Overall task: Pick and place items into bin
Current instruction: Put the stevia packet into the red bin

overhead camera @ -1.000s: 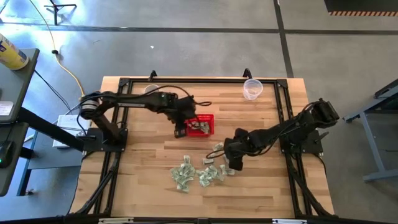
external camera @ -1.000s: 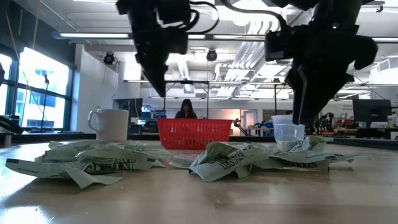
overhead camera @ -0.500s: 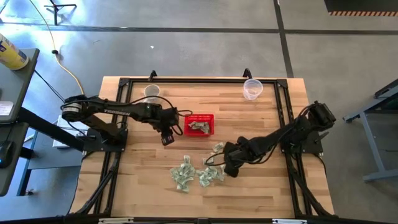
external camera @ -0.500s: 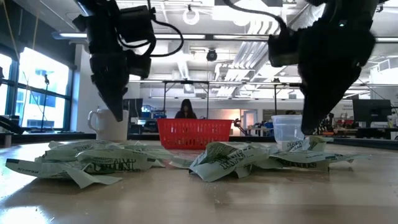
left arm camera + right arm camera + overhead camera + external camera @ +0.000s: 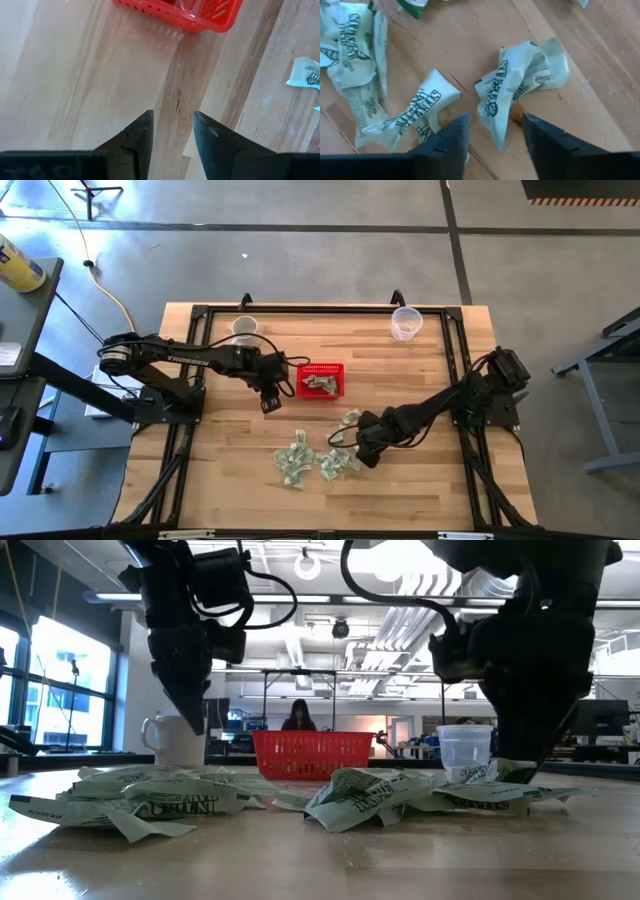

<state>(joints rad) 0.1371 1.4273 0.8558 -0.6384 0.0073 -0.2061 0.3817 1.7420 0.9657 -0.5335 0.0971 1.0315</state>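
Roughly mid-tabletop sits the red basket (image 5: 321,380), long axis running left to right in the high view, open side up, one crumpled wrapper already inside. Loose wrappers (image 5: 312,460) lie scattered in a band on the near side of it, creased and pointing every which way; one twisted piece (image 5: 520,85) lies just ahead of the right pincer (image 5: 358,454).

White mug (image 5: 244,328) and clear cup (image 5: 405,323) stand at the far edge, well apart from the pile.

Left arm reaches across from its side, left pincer (image 5: 268,398) pointing down just left of the basket, jaws partly apart over bare tabletop (image 5: 90,90), holding nothing. Right arm stretches low from the right, pincer down at the pile's right end, jaws partly apart, gripping nothing.
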